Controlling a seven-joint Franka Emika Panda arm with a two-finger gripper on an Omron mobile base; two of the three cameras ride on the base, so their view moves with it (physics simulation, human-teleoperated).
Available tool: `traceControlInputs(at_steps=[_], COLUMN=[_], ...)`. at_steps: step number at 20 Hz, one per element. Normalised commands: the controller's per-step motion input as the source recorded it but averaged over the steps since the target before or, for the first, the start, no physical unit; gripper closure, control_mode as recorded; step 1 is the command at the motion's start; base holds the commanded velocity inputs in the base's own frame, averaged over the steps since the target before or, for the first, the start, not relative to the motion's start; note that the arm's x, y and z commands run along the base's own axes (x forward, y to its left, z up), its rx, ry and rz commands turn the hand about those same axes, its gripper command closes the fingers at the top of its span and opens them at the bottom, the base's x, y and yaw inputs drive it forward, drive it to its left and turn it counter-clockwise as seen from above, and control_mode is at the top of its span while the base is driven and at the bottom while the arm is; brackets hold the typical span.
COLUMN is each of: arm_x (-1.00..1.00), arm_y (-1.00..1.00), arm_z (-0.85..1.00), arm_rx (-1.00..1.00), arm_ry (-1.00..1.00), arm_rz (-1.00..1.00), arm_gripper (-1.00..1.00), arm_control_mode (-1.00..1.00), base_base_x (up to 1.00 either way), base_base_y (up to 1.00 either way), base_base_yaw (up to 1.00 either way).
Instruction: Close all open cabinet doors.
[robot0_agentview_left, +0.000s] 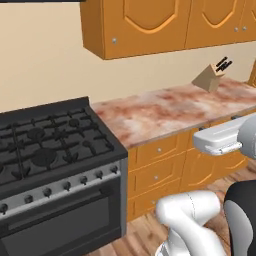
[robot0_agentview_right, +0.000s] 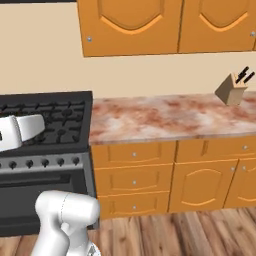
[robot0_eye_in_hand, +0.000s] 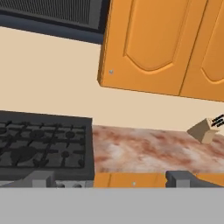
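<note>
My claw (robot0_eye_in_hand: 112, 177) spread open, empty; tall orange-brown arched-panel wall-cabinet doors (robot0_eye_in_hand: 151, 46) lie above, ahead, beyond marbled counter (robot0_eye_in_hand: 153, 151).

Counter (robot0_agentview_right: 165, 117) lies open below cabinet doors (robot0_agentview_right: 130, 25); knife block (robot0_agentview_right: 232, 87) far right.

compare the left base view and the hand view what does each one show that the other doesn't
Left base view alone: the oven door, floor, and the white arm.

Hand view alone: a dark vent hood above the stove, and the gripper at the bottom edge, fingertips apart.

Both: the stove, marble counter, knife block, and the cabinet doors, which look shut.
</note>
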Motion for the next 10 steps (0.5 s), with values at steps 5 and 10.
traceControlInputs(at_steps=[5, 10], arm_x=[0.00, 0.00], arm_y=[0.00, 0.00], arm_z=[0.00, 0.00], arm_rx=[0.00, 0.00], arm_ry=[0.00, 0.00], arm_rz=[0.00, 0.00], arm_gripper=[-1.00, -1.00], arm_control_mode=[1.00, 1.00], base_base_x=[0.10, 0.14], base_base_y=[-0.65, -0.67], base_base_yaw=[-0.33, -0.32])
